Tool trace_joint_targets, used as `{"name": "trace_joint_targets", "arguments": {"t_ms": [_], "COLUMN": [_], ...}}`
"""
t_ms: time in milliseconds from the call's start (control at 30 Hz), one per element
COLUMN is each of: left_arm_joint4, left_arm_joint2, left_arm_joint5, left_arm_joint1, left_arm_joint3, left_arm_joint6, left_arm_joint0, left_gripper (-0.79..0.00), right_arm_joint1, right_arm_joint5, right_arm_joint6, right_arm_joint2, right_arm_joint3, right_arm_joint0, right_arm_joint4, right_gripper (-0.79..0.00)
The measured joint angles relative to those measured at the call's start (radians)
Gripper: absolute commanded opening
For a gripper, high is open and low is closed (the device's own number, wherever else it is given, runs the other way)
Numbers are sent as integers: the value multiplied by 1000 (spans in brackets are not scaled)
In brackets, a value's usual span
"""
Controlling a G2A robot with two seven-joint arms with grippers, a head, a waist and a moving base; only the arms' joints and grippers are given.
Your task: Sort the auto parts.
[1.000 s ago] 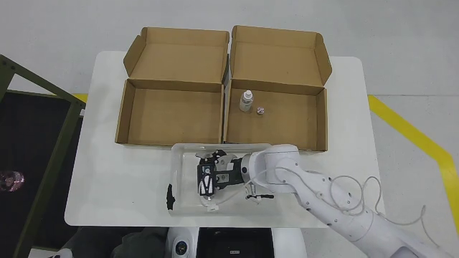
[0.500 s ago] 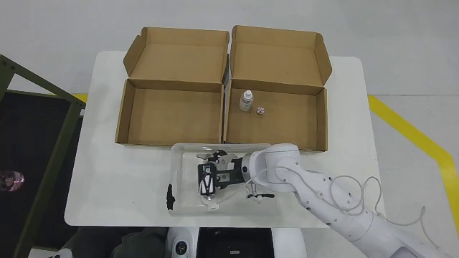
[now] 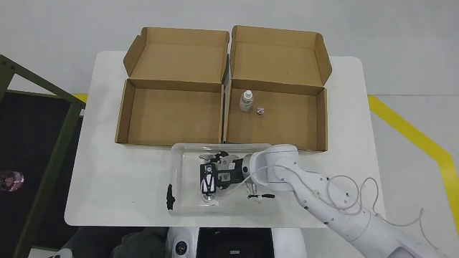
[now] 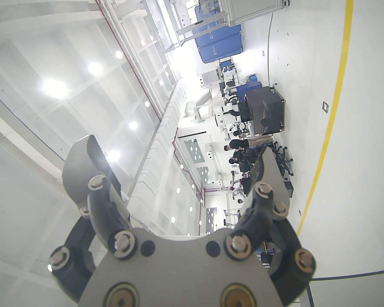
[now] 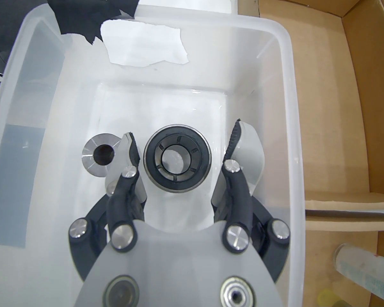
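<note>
The left gripper [image 4: 177, 153] is out of the play. Its fingers are spread wide with nothing between them, and it is aimed off into the hall.

The action is at the near edge of the table [image 3: 118, 179], where the right gripper [image 5: 184, 145] is down inside the clear bin [image 3: 174, 174]. Over the last second it has barely budged: a small creep rightward, as best the top view lets me judge. Its fingers stand wide apart and bracket the black ring [image 5: 176, 158], which lies flat on the bin floor. One fingertip [image 5: 132, 148] sits in the gap between that ring and the silver bush [image 5: 100, 155] just beside it. I can't tell whether it touches either.

That fine settling reads to me as the approach finished, with nothing gripped yet and closing on the ring as the next call.

Farther back are two open cartons side by side. The left box [image 3: 172, 118] is one, and the right box [image 3: 294, 125] holds a small bottle [image 3: 247, 101] and a tiny part [image 3: 261, 110]. The ring has yet to be sorted.
</note>
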Motion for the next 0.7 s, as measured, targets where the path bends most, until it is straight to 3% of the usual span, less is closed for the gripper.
{"name": "trace_joint_targets", "arguments": {"t_ms": [400,633,700], "left_arm_joint4": [0,0,0], "left_arm_joint2": [0,0,0], "left_arm_joint5": [0,0,0], "left_arm_joint1": [0,0,0], "left_arm_joint3": [0,0,0], "left_arm_joint6": [0,0,0], "left_arm_joint0": [0,0,0], "left_gripper": [0,0,0], "right_arm_joint1": [-17,-28,-30], "right_arm_joint5": [-4,-8,-10], "right_arm_joint6": [-26,-45,-52], "right_arm_joint2": [-17,-23,-23], "right_arm_joint3": [52,75,81], "right_arm_joint0": [10,20,23], "right_arm_joint4": [-3,-1,1], "right_gripper": [-283,-437,-514]}}
